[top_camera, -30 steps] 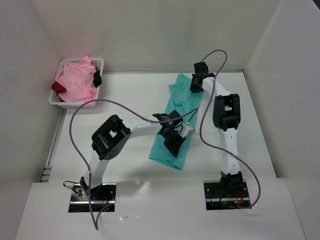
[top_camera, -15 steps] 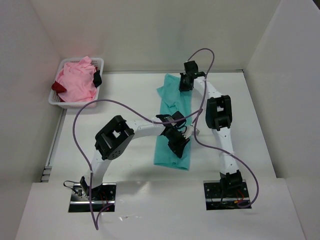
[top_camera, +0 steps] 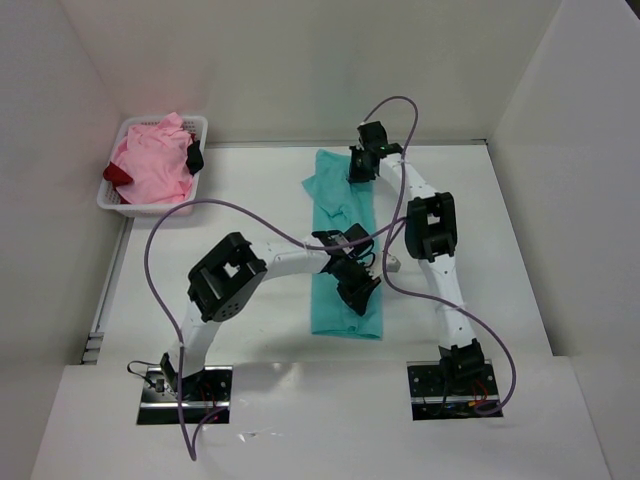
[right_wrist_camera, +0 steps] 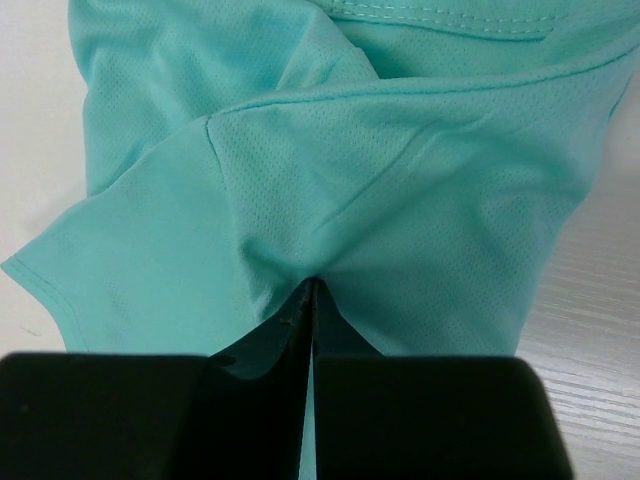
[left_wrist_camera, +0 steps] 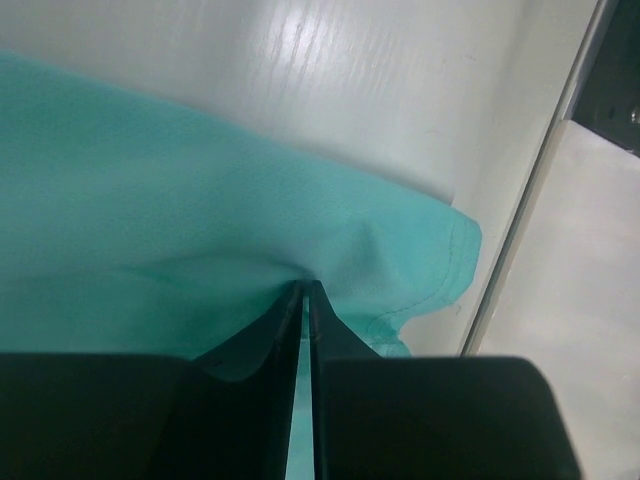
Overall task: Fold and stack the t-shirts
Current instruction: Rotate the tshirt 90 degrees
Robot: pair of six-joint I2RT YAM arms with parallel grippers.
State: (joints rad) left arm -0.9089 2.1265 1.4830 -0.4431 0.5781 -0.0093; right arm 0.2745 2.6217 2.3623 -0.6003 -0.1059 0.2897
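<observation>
Teal t-shirt [top_camera: 338, 215] lies lengthwise toward table's [top_camera: 250, 180] back edge. Right gripper [top_camera: 358, 170] pinches its far end and left gripper [top_camera: 364, 294] pinches its near hem, presumably tensioning it for folding.

Teal shirt [top_camera: 345, 312]: from above I am seeing the left arm [top_camera: 290, 262] covering its middle; in both wrist views it is running off the frame.
Dark red shirt [top_camera: 116, 174]: I am seeing only a corner under the pink shirt [top_camera: 150, 165] in the basket [top_camera: 203, 124].
Dark item [top_camera: 194, 157]: I am finding it too small to identify.
Pinched cloth: the left pincer [left_wrist_camera: 305, 292] and right pincer [right_wrist_camera: 311, 288] are hiding it.
</observation>
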